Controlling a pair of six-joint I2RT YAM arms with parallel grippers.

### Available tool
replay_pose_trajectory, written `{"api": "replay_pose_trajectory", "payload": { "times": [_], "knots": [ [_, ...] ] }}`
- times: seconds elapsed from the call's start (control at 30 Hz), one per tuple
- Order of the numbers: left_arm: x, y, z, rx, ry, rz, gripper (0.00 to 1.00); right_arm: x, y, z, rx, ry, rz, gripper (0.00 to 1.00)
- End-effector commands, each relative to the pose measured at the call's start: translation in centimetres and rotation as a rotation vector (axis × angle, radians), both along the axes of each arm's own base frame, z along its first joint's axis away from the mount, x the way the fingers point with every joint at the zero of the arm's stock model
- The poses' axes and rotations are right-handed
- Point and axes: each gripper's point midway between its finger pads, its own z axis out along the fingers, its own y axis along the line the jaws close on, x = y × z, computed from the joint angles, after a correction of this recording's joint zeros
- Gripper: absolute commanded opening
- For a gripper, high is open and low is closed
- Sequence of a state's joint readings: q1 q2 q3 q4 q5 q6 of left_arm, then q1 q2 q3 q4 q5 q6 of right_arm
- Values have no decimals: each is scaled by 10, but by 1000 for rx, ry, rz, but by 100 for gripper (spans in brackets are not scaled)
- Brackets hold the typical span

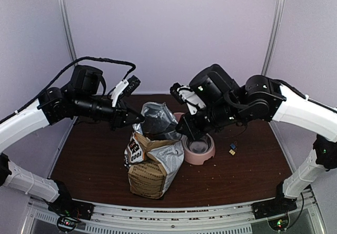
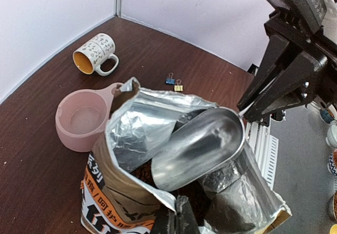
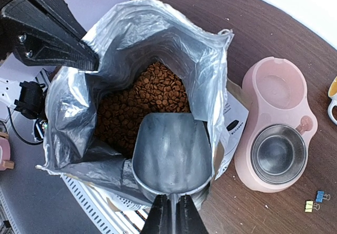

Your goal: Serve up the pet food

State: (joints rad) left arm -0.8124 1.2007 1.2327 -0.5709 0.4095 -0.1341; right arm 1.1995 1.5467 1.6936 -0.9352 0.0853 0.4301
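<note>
The pet food [image 3: 152, 94] is a heap of reddish-brown kibble inside the open foil-lined bag [image 3: 131, 39], which stands mid-table [image 1: 152, 163]. My right gripper [image 3: 172, 197] is shut on the handle of an empty metal scoop [image 3: 171, 152], whose bowl sits in the bag's mouth just above the kibble. My left gripper [image 2: 180, 205] is shut on the bag's rim [image 2: 158, 189] and holds the mouth open. In the top view the left gripper [image 1: 128, 120] is at the bag's left and the right gripper [image 1: 185, 132] at its right. The pink double bowl [image 3: 274, 94] lies right of the bag.
The bowl holds an empty steel insert [image 3: 278, 152] and an empty pink well [image 3: 275, 84]. A patterned mug [image 2: 96, 54] lies on its side beyond the bowl. Two binder clips [image 3: 315, 201] lie on the brown table [image 1: 95, 160] right of the bowl. White walls close in the back and sides.
</note>
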Motion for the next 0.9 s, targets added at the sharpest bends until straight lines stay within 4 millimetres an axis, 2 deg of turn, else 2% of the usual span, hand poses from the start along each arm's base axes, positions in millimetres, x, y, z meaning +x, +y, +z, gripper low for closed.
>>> {"api": "replay_pose_trajectory", "payload": {
  "times": [0.0,0.27,0.4,0.87],
  "knots": [
    [6,2,38,-94,-76,32,0,-1,-10,6,49,-34,-1,0],
    [8,4,40,-101,-63,62,0,-13,3,-4,156,-46,89,0],
    [9,2,41,-107,-58,59,0,-17,7,1,221,-85,116,0],
    [3,4,43,-127,-80,42,0,-24,-17,8,365,-181,95,0]
  ]
}}
